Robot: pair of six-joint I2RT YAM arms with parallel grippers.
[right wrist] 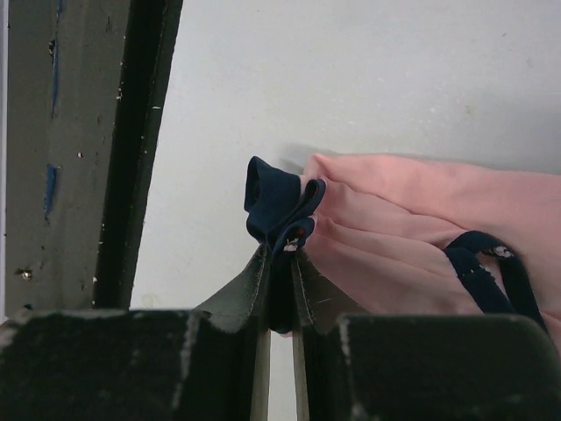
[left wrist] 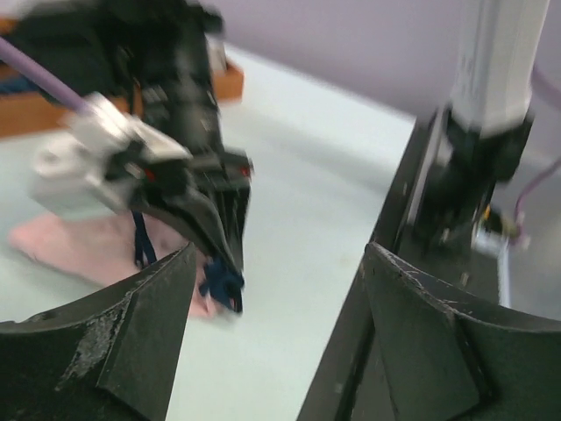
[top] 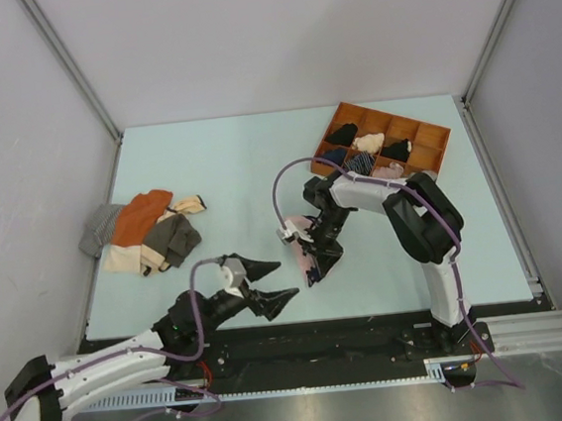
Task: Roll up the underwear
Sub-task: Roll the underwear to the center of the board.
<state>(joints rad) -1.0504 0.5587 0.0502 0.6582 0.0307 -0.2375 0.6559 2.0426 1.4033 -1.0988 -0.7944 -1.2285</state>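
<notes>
Observe the underwear (right wrist: 412, 228): light pink, creased, navy-edged, lying on the worktop (right wrist: 351, 79). The right jaws pinch its bunched navy edging; the left jaws stand wide, empty.

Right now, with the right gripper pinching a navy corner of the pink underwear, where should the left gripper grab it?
Likely the navy band on the underwear, from above on the left arm's side: the cloth lies flat, and that band gives a raised lip. The right gripper holds the corner; the left gripper is open.
</notes>
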